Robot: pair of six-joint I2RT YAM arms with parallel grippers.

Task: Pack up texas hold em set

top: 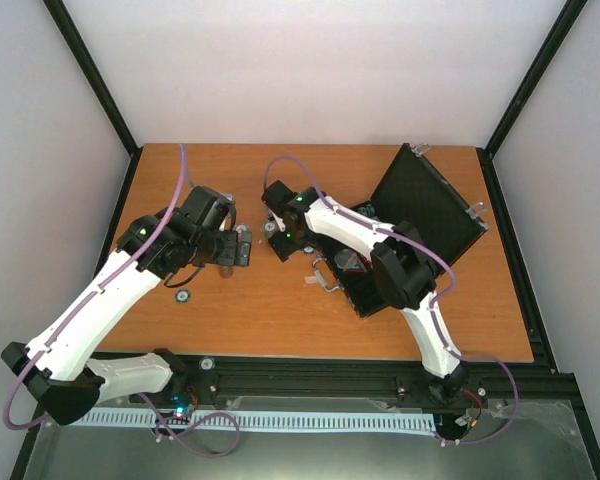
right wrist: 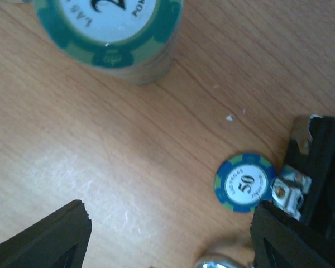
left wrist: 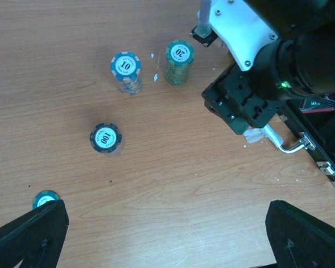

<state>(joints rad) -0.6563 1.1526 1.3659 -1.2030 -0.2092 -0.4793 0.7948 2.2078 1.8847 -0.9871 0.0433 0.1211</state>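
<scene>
The overhead camera sits above and behind my bases, looking down on the whole table [top: 280,320] from well off. My left wrist camera looks down at a slant from a middling height, taking in my right arm [left wrist: 243,39] and the 20 stack [left wrist: 179,61]. My right wrist camera hangs very close over the wood and shares that stack, cropped at its top edge

Robotics lab cell, wooden desk [top: 260,320] inside plain white panels [top: 310,70], black frame struts [top: 90,70], white robot arms [top: 80,310] bolted to black rail [top: 310,375]
</scene>
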